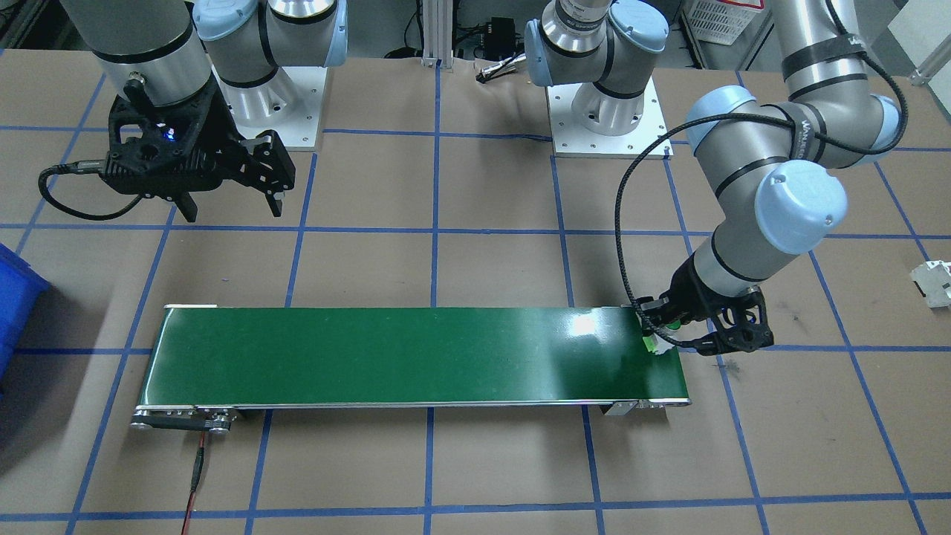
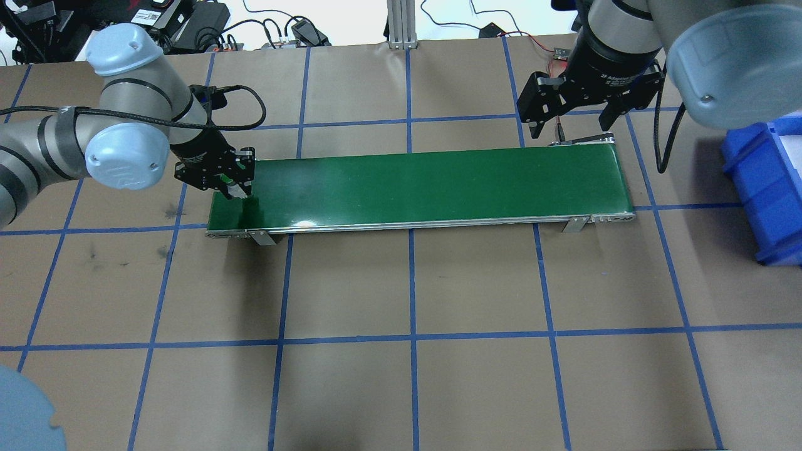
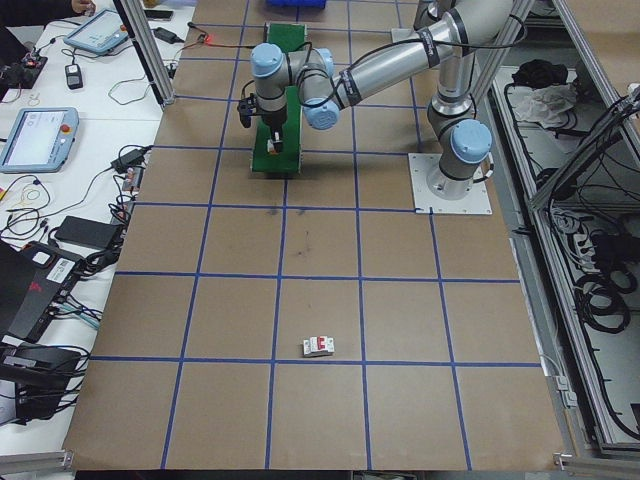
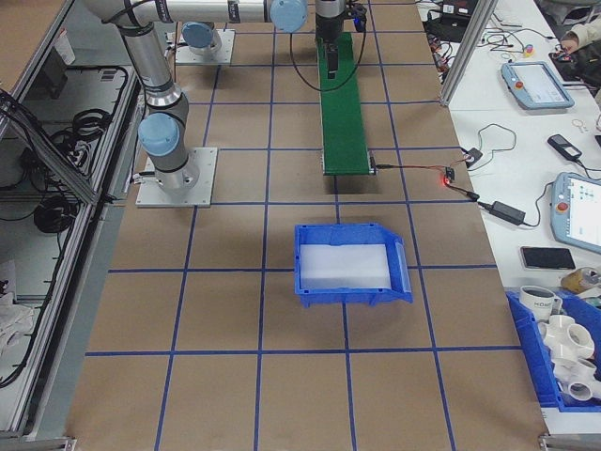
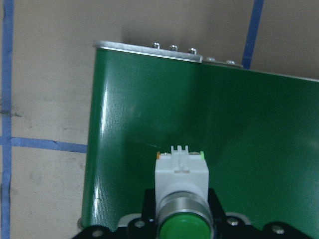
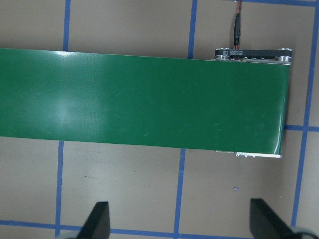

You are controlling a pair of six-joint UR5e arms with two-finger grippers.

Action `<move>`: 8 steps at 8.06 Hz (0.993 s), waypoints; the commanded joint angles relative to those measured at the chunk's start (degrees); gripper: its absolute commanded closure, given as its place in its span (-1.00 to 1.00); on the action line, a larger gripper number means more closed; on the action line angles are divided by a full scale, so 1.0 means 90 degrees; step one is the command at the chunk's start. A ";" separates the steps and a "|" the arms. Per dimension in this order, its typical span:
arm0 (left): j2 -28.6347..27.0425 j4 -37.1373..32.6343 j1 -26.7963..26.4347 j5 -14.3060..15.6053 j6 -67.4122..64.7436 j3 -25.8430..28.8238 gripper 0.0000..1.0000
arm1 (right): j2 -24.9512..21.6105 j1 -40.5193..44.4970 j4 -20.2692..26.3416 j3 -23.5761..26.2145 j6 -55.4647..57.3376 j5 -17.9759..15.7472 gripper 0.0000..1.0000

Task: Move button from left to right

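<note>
Left tool (image 2: 233, 186) clamped on the button (image 5: 181, 186) just above the belt's (image 2: 438, 185) 9 o'clock end overhead; I'd lower until flat, then release; right tool (image 2: 579, 119) hangs spread, empty.

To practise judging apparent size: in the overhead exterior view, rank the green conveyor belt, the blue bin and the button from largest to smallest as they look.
1. Green conveyor belt, by far the longest.
2. Blue bin, though the view's edge cuts it off, so its full size is unsure.
3. Button, a tiny speck in the left tool.
</note>
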 commanded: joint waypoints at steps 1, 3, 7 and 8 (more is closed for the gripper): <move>-0.0231 0.0031 -0.0234 0.0011 -0.0027 0.0019 0.61 | 0.0000 0.0000 -0.0005 0.0000 0.0000 0.0000 -1.00; -0.0192 -0.0009 -0.0244 -0.0066 -0.0259 0.0049 -0.99 | 0.0000 0.0000 -0.0004 0.0000 0.0000 0.0000 -1.00; 0.0013 -0.1327 -0.0926 -0.1267 -0.2838 0.1673 -1.00 | 0.0000 0.0000 -0.0043 0.0000 0.0039 0.0019 -1.00; 0.0042 -0.1965 -0.0967 -0.1258 -0.2801 0.2173 -1.00 | 0.0000 0.0000 0.0024 0.0000 0.0078 0.0009 -1.00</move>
